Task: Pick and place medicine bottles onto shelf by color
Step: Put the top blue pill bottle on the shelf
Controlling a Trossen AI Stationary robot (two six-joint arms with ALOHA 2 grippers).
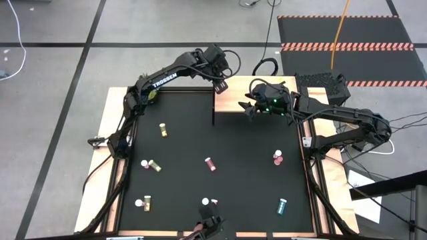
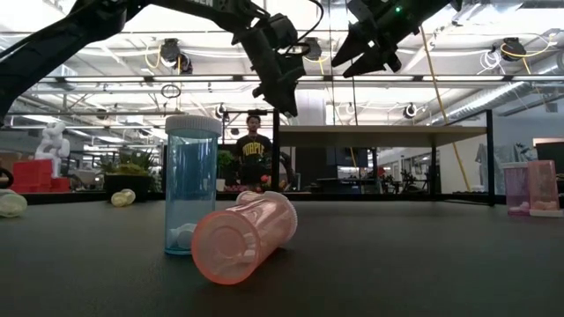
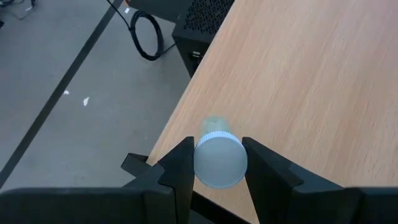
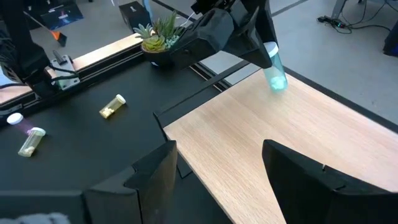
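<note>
Likely light, stiff and slick-walled, so best pinched across the capped top, just as the left gripper (image 3: 214, 163) now grips the teal bottle (image 4: 275, 70), fingers clamped on either side of its white cap, hanging upright above a corner of the pale wood shelf (image 1: 263, 120). Translucent teal body, small and cylindrical, seemingly with little inside. Hovering nearby over the same shelf with jaws apart and empty, the right gripper (image 4: 217, 163); scattered on the black tabletop (image 1: 247, 180), the remaining bottles.
</note>
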